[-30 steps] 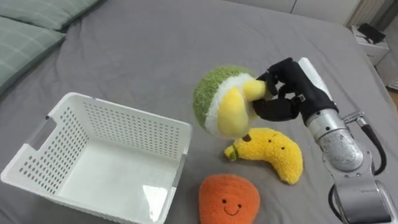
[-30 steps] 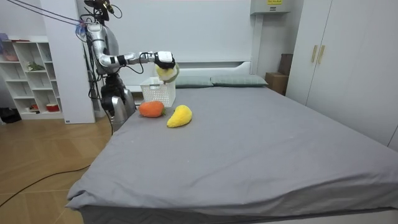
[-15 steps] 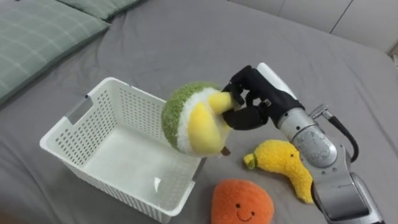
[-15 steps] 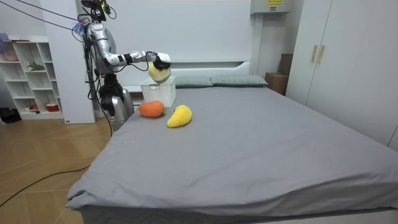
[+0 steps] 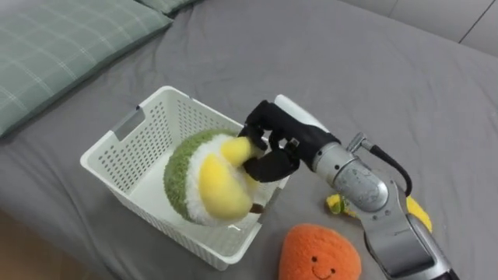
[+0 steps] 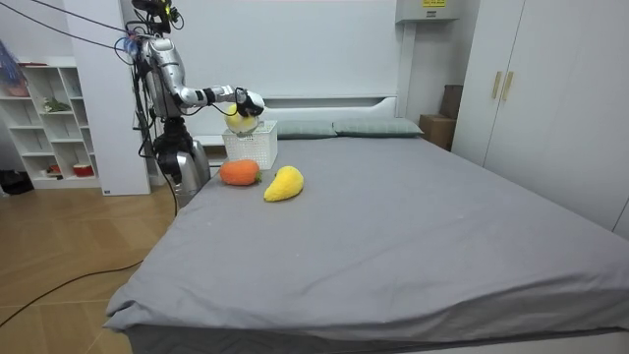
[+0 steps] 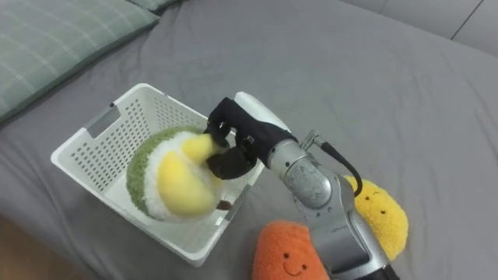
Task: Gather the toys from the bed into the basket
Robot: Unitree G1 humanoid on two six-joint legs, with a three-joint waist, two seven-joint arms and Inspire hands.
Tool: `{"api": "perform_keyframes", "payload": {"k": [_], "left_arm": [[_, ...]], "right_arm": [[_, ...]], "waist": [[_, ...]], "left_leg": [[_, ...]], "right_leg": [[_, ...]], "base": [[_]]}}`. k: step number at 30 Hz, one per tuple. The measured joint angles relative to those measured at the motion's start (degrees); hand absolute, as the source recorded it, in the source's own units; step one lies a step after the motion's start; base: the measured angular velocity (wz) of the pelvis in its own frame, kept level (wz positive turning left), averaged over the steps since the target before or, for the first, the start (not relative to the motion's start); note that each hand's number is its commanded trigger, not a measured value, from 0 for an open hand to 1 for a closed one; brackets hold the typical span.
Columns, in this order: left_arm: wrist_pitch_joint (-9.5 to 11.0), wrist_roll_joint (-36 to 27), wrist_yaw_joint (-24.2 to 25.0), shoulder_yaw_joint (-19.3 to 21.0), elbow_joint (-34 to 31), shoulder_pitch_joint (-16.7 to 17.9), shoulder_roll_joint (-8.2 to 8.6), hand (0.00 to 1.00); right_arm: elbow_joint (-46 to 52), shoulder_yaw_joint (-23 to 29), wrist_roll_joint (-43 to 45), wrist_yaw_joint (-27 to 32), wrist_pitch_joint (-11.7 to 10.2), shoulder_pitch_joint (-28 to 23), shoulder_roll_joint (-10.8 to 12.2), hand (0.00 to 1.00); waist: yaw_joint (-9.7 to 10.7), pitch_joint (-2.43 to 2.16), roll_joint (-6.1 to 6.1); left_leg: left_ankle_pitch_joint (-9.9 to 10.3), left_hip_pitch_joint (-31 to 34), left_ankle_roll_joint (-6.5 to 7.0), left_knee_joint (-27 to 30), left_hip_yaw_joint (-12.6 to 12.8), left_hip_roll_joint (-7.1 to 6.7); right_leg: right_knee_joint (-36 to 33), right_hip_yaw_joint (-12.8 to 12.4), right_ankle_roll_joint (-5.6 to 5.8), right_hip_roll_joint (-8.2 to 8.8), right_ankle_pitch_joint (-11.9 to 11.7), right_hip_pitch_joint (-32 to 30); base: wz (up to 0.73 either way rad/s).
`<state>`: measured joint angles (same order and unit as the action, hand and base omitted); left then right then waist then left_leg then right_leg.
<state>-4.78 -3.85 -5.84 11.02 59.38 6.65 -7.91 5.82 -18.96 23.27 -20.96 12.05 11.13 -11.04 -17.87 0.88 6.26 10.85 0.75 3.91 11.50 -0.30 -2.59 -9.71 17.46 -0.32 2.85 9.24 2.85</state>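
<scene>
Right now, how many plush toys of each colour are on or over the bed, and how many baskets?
Green-and-yellow plush toy: 1, held by the right hand
Orange plush toy: 1
Yellow plush toy: 1
White basket: 1
Total: 4

Home bedroom, grey bed [image 6: 393, 236], pillows [image 6: 378, 127], wardrobe [image 6: 550, 98], shelf [image 6: 49, 128]
</scene>
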Motion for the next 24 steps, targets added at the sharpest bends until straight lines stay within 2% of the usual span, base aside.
{"api": "perform_keyframes", "payload": {"k": [6, 19, 24], "left_arm": [[-0.01, -0.25, -0.23, -0.05, 0.00, -0.57, -0.65, 0.00], [-0.01, -0.58, -0.36, -0.01, 0.39, -0.60, -0.73, 0.00], [0.04, -0.40, -0.24, 0.34, 0.39, -0.42, -1.08, 0.00]], "right_arm": [[-2.54, -0.06, 0.76, 0.30, 0.53, 0.01, 0.01, 0.00], [-2.60, -0.08, -0.27, 2.04, 0.49, -0.08, -0.19, 0.00], [-2.59, 0.04, 0.78, 2.49, -0.57, -0.83, -1.49, 0.00]], "waist": [[0.04, -0.01, 0.90], [0.45, 0.03, 0.81], [1.12, 0.03, 0.71]], "left_leg": [[-0.05, 0.03, 0.12, -0.16, 0.18, -0.07], [-0.09, -0.19, 0.18, -0.10, 0.26, -0.11], [-0.10, -1.00, 0.21, -0.19, 0.17, -0.15]], "right_leg": [[0.05, -0.13, 0.16, 0.02, -0.10, -0.10], [-0.02, -0.39, 0.22, 0.01, -0.16, 0.25], [0.07, -0.41, 0.28, 0.00, -0.19, 1.10]], "base": [[0.00], [0.00], [0.02]]}}
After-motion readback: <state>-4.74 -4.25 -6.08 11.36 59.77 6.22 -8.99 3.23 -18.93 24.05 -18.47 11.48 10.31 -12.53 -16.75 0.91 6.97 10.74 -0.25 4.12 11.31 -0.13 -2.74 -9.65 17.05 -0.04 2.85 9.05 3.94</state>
